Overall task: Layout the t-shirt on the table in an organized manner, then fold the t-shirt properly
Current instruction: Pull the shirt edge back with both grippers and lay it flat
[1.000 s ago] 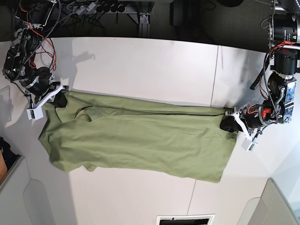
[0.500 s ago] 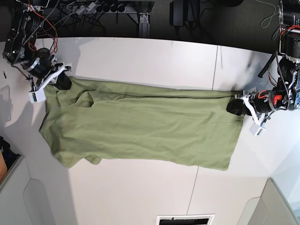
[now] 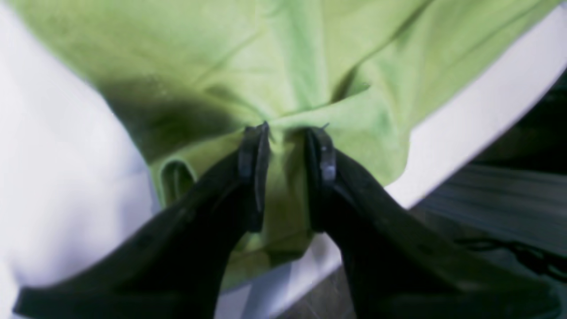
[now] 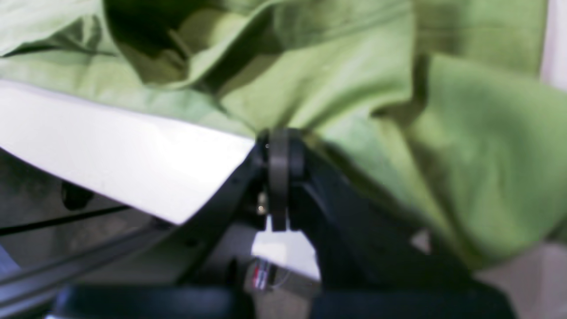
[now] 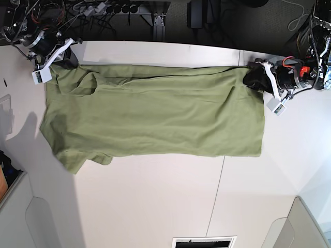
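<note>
The olive-green t-shirt [image 5: 155, 111] lies spread lengthwise on the white table [image 5: 155, 206], its far edge pulled taut close to the table's far edge. My right gripper [image 5: 66, 56] is shut on the shirt's far-left corner near the sleeve. In the right wrist view the right gripper [image 4: 279, 137] pinches a fold of cloth [image 4: 465, 133] at the table edge. My left gripper [image 5: 252, 77] is shut on the far-right corner. In the left wrist view the left gripper [image 3: 285, 133] holds bunched cloth [image 3: 266, 53] between its fingers. A sleeve [image 5: 77, 157] lies at the near left.
Cables and a power strip [image 5: 103, 8] lie beyond the table's far edge. Grey bins stand at the near left [image 5: 20, 206] and near right [image 5: 305, 222] corners. A dark slot [image 5: 204, 242] sits at the near edge. A seam line [image 5: 220, 181] crosses the tabletop.
Both grippers have drawn the shirt's held edge toward the table's far edge. The whole shirt slid that way and lies flatter and more stretched out.
</note>
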Motion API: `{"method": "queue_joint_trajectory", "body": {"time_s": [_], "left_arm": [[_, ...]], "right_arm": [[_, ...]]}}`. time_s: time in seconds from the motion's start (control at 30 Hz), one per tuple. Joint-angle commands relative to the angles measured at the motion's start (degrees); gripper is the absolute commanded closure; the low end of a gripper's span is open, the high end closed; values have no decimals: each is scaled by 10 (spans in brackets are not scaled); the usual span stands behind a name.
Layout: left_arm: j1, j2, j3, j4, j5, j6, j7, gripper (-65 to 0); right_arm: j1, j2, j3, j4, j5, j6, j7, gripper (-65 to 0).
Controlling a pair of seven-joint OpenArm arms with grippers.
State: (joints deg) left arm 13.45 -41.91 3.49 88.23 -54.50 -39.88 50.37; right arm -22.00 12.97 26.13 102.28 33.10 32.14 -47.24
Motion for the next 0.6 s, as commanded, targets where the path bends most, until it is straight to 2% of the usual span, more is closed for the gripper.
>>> {"method": "queue_joint_trajectory", "body": {"time_s": [0.0,0.23,0.37,0.53,0.57], "left_arm": [[4,-9,-5,12,9,-1,17,-159],[7,-8,-63,36,1,-1,17,-173],[7,-8,-134,36,-27,-1,18,-241],[0,-20,-208,36,-78,-1,17,-270],[-8,-21,-215,36,-79,-1,17,-270]], "right_arm": [[-1,7,10,15,11,2,8,0],[18,7,54,24,47,2,11,0],[43,7,85,24,58,2,8,0],[70,30,112,24,90,2,6,0],[79,36,114,24,92,2,5,-25]]}}
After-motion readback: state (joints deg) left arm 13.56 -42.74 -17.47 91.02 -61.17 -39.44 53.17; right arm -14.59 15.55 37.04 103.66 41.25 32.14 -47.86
